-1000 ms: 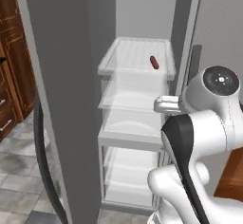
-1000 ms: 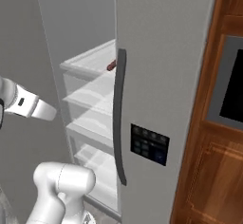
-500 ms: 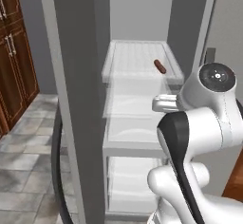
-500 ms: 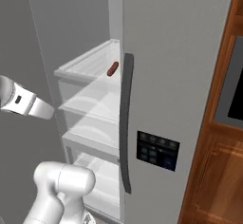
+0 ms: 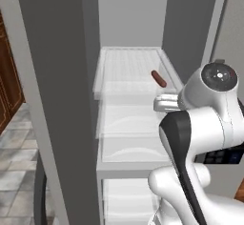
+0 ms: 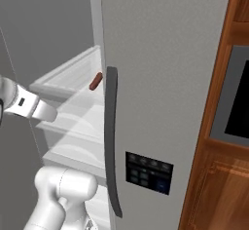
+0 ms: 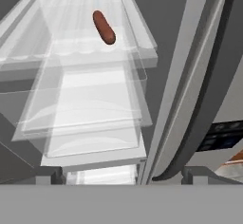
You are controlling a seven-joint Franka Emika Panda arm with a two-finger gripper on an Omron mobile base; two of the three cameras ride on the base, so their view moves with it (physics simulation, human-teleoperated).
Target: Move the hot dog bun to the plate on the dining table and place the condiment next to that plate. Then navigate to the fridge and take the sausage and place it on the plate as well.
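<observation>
A reddish-brown sausage [image 5: 159, 78] lies alone on the upper glass shelf [image 5: 126, 66] of the open fridge, towards the shelf's right side. It also peeks out beside the door edge in the right base view [image 6: 96, 81]. Through the hand camera the sausage [image 7: 104, 27] sits high and left of centre, well beyond the fingers. My gripper [image 7: 122, 175] is open with its two dark fingertips [image 7: 57, 174] wide apart and nothing between them. The hand [image 5: 166, 103] hovers in front of the middle shelves, below and short of the sausage.
The fridge's closed right door [image 6: 160, 68] with its long dark handle [image 6: 111, 141] and control panel [image 6: 148, 171] stands close on the right. The open left door [image 5: 57, 105] stands on the other side. Lower shelves and drawers [image 7: 90, 118] stack beneath. Wooden cabinetry [image 6: 219, 185] flanks the fridge.
The base has driven on, so both base views have shifted: the fridge interior is now closer. The sausage rests in the same place on its shelf.
</observation>
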